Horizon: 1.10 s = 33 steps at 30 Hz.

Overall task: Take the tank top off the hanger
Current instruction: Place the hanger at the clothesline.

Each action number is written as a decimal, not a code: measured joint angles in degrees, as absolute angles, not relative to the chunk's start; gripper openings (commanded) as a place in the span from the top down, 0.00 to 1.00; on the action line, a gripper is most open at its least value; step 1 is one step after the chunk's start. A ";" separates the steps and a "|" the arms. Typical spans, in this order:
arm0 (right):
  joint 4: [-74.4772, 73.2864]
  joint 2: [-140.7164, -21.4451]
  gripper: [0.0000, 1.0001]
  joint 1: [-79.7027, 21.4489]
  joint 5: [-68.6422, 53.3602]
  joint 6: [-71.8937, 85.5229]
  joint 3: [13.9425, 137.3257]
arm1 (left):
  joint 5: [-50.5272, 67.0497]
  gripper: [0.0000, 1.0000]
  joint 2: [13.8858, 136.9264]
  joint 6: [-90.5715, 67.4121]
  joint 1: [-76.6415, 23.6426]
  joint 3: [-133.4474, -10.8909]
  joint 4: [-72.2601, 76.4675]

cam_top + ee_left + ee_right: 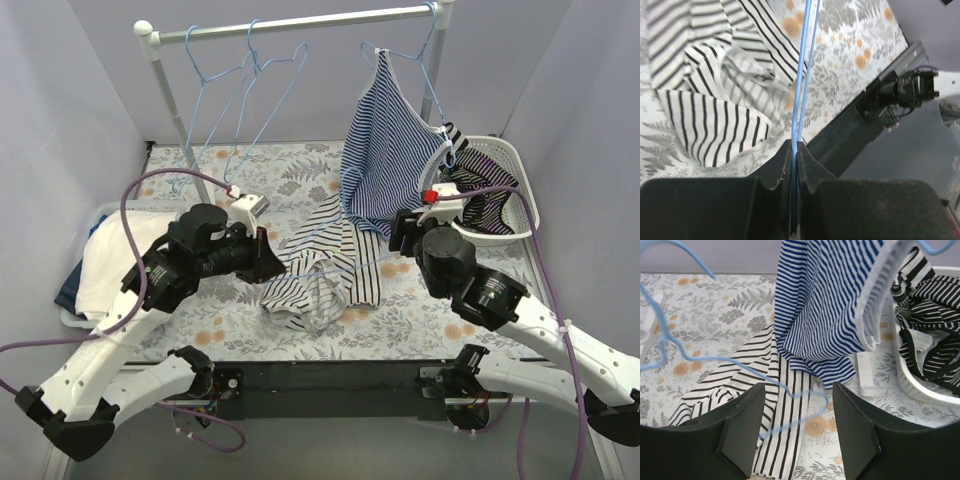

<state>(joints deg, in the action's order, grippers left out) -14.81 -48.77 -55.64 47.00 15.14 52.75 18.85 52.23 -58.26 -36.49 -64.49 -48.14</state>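
Observation:
A white tank top with black stripes (320,255) lies crumpled on the floral table, with a thin blue wire hanger (375,262) across it. My left gripper (268,250) is shut on one end of that hanger; in the left wrist view the two blue wires (805,65) run out of the closed jaws (795,145) over the striped cloth (715,125). My right gripper (400,235) is open and empty, over the hanger's other, curved end (765,372) and the tank top's edge (790,440). In the right wrist view its jaws (797,390) stand wide apart.
A blue-and-white striped top (385,150) hangs from a hanger on the rail (300,22), just behind my right gripper. Empty blue hangers (245,90) hang at the left. A white basket (528,205) of striped clothes stands at the right, folded clothes (100,260) at the left.

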 measured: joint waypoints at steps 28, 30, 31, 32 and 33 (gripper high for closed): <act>-16.64 -46.74 0.31 -55.64 47.81 23.77 48.47 | -14.52 1.00 63.59 -51.24 -36.49 -80.36 -25.34; -16.78 -46.94 0.31 -55.64 47.09 24.40 47.70 | -15.35 1.00 64.51 -50.65 -36.49 -80.40 -23.57; -16.75 -47.05 0.31 -55.64 46.74 24.71 47.42 | -15.86 1.00 64.79 -50.39 -36.49 -80.40 -22.74; -16.80 -47.22 0.31 -55.64 46.30 25.12 47.07 | -16.19 1.00 64.97 -50.28 -36.49 -80.40 -22.15; -16.99 -47.42 0.31 -55.64 45.95 25.41 46.89 | -16.88 1.00 65.04 -50.22 -36.49 -80.40 -21.28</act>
<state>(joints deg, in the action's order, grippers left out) -16.99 -47.42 -55.64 45.95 25.41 46.89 -16.88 65.04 -50.22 -36.49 -80.40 -21.28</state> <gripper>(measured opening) 0.690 0.031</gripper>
